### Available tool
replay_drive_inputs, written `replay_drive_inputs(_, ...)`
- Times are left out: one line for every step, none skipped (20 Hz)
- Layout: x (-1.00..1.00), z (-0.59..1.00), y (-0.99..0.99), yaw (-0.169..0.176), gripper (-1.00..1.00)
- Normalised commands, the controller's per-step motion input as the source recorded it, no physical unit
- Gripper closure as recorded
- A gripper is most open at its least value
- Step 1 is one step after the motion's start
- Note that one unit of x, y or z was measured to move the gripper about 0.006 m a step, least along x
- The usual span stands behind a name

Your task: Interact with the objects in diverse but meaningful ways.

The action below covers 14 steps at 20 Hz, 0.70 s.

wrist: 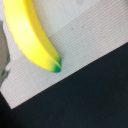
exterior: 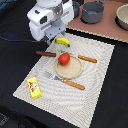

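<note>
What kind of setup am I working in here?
Likely a play dining table: a placemat set with a plate, fork and knife, toy foods like the banana, pots behind.

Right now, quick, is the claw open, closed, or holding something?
Claw: open, holding nothing. It hovers over the banana, which lies on the placemat.

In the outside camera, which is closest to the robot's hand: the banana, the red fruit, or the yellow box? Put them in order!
1. Banana: right beside the gripper.
2. Red fruit: on the plate, mid-mat.
3. Yellow box: near mat corner, the exterior view's left.
</note>
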Motion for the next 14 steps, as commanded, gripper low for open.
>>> replay_drive_inputs(0.12, 0.06, 0.49, 0.114, -1.0)
replay_drive_inputs(0.12, 0.09, 0.49, 0.121, -1.0)
replay_drive_inputs(0.16, 0.1, 0.48, 0.12, -1.0)
replay_drive_inputs(0.18, 0.12, 0.48, 0.113, -1.0)
replay_drive_inputs(0.19, 0.11, 0.46, 0.116, -1.0)
replay_drive_inputs(0.22, 0.11, 0.43, 0.109, -1.0)
replay_drive_inputs(0.22, 0.02, 0.41, 0.102, -1.0)
replay_drive_inputs(0.19, 0.0, 0.37, 0.091, -1.0)
replay_drive_inputs(0.17, 0.0, 0.35, 0.083, -1.0)
replay_drive_inputs(0.18, 0.0, 0.34, 0.075, -1.0)
replay_drive_inputs(0.2, 0.0, 0.3, 0.047, -1.0)
replay_drive_inputs(0.19, 0.0, 0.27, 0.029, -1.0)
replay_drive_inputs(0.23, 0.0, 0.18, 0.0, -1.0)
replay_drive_inputs(0.25, -0.02, 0.14, 0.0, -1.0)
